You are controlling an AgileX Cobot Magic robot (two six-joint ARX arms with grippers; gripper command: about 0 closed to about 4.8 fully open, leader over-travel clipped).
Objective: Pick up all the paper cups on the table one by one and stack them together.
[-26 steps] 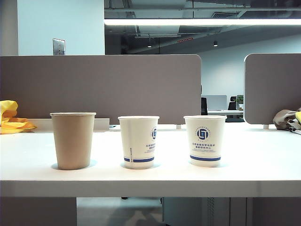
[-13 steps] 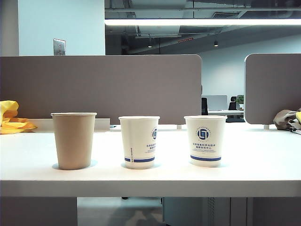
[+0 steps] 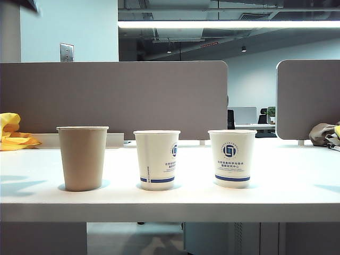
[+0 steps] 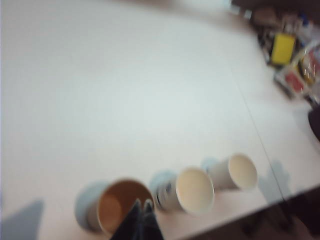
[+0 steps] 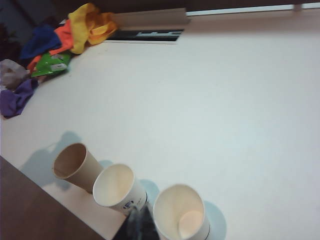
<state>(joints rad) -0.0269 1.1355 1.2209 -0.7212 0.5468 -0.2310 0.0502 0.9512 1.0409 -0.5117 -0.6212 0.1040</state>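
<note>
Three paper cups stand upright in a row near the front edge of the white table: a brown kraft cup on the left, a white cup with a blue logo in the middle and another white one on the right. High up to the left of the brown cup, my left gripper is shut and holds nothing. My right gripper is also shut and empty, high up to the right of the right white cup. The exterior view shows only my left gripper's fingers, as a dark blur in the top left corner.
Grey-brown partition panels close off the back of the table. A yellow cloth lies at the far left, among a heap of coloured cloths. Mixed clutter sits at the far right. A dark blurred shape fills the top left corner.
The cups have not moved. A dark blurred shape has entered the exterior view's top left corner, and faint shadows have appeared on the table at far left and far right.
</note>
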